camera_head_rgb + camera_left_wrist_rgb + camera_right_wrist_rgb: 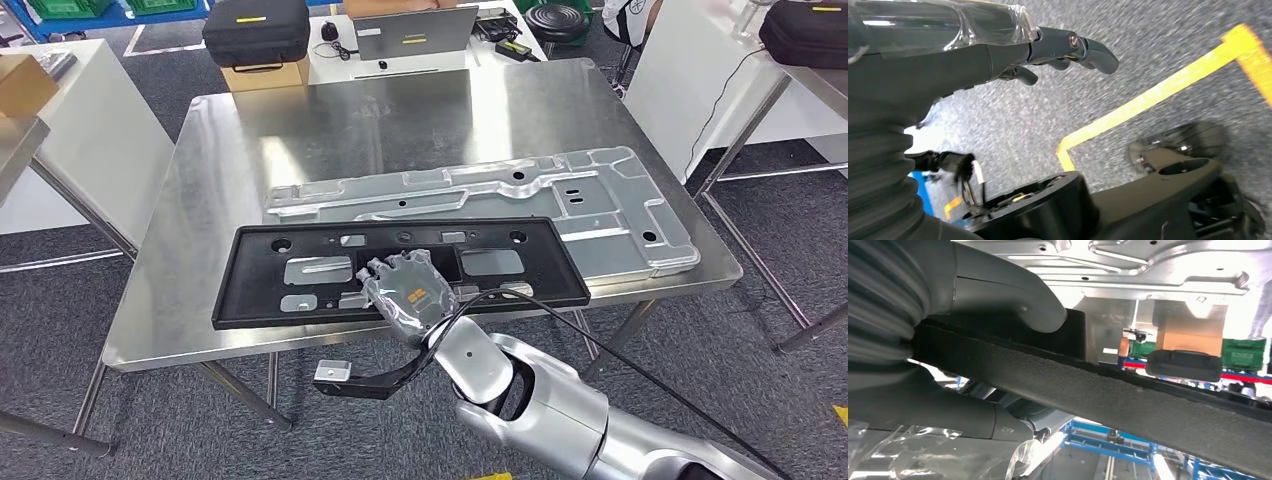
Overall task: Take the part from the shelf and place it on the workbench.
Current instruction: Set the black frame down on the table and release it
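One black part [400,270] is held up above the bench [330,130], its near edge clasped by the right hand [408,290]; the wrist view shows its thumb [1018,295] on top; left hand [998,55] hangs, fingers loosely curled, holding nothing.

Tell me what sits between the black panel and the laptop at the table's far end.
The silver stamped metal panel lies just behind the black panel; beyond it, bare steel tabletop up to the laptop, per the head view.
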